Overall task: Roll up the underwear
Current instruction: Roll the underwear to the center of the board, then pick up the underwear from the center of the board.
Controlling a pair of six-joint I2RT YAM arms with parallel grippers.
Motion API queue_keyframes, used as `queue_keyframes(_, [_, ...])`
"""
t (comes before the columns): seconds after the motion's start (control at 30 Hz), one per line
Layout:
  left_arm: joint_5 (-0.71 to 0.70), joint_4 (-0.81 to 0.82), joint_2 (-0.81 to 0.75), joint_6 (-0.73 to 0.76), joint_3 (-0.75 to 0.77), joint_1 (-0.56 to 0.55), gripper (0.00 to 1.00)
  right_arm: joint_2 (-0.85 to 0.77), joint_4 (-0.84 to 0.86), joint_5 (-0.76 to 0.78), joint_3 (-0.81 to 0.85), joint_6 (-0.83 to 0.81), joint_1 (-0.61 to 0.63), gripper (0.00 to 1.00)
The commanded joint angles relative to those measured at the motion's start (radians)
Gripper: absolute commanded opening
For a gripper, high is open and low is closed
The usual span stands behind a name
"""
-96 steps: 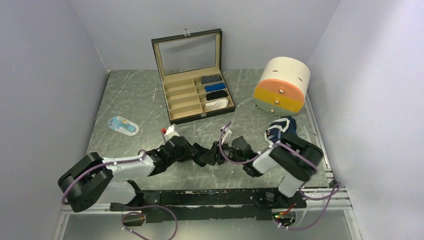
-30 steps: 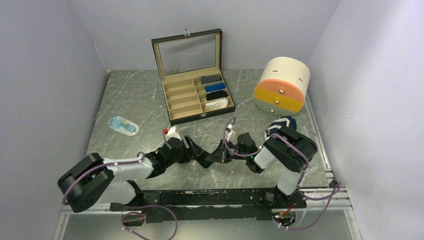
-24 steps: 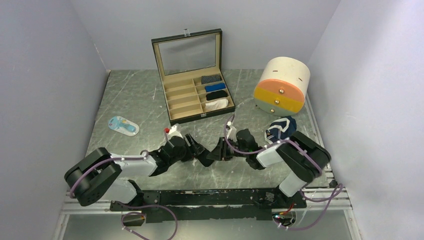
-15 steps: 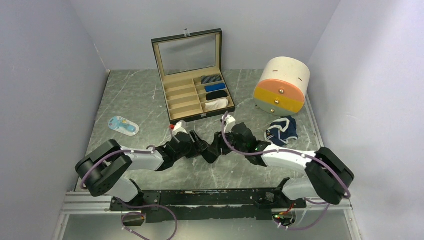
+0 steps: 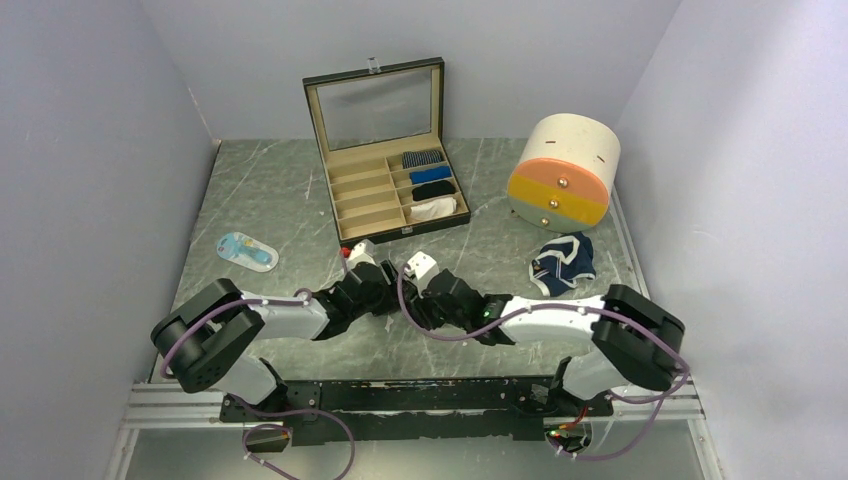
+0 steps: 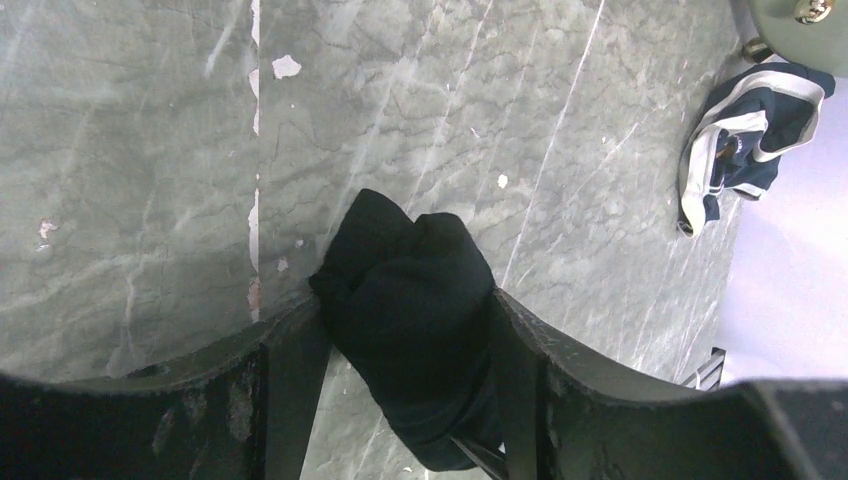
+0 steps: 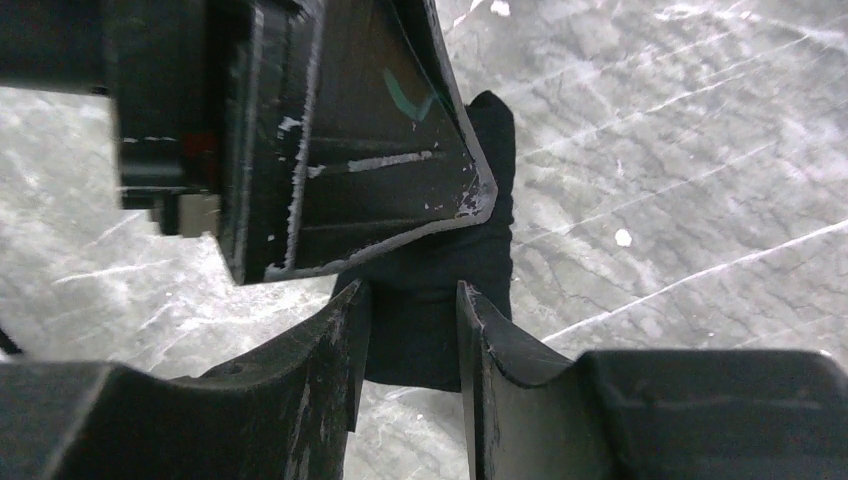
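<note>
Left wrist view: our left gripper (image 6: 405, 312) squeezes the soft, light black underwear (image 6: 410, 345) mid-roll; our right gripper (image 7: 412, 305) pinches its six o'clock end.

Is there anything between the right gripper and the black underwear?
No, nothing visible. The black underwear is held in the left gripper, and one end of it sits between the fingers of the right gripper, right beside a left finger.

Boxed in on three sides by plain, pale lavender-grey walls (image 5: 85, 150). Below them, a grey-green marbled desk (image 5: 270, 190), veined with white and chipped pale in a few spots. Along the near edge, a black metal rail (image 5: 170, 398). Lit softly and evenly from above.
</note>
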Motion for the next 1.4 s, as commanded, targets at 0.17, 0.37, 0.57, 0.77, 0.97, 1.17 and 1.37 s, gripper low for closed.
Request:
queue_keyframes(0.17, [0.032,-0.241,0.031,0.06,-0.057,-0.002,0.71,0.152,-0.027,-0.011,-0.005,0.093,0.006,0.39])
queue_keyframes(0.37, [0.01,-0.284,-0.023,0.08,-0.038,-0.001,0.77,0.107,0.101,-0.092,-0.121,0.176,-0.014,0.47])
queue_keyframes(0.57, [-0.007,-0.304,0.046,0.131,0.004,0.004,0.65,0.071,0.119,-0.1,-0.138,0.162,-0.035,0.59])
queue_keyframes(0.77, [0.004,-0.305,0.153,0.126,0.045,0.004,0.52,0.085,0.025,-0.037,-0.076,0.108,-0.034,0.63])
queue_keyframes(0.97, [0.032,-0.294,0.195,0.113,0.056,0.003,0.42,0.113,-0.034,0.037,-0.031,0.081,0.006,0.66])
queue_keyframes(1.17, [0.045,-0.317,0.202,0.122,0.08,0.005,0.34,0.16,-0.07,0.237,0.02,0.089,0.077,0.61])
queue_keyframes(1.37, [0.077,-0.324,0.147,0.115,0.065,0.024,0.44,0.146,-0.034,0.203,0.008,0.089,0.082,0.24])
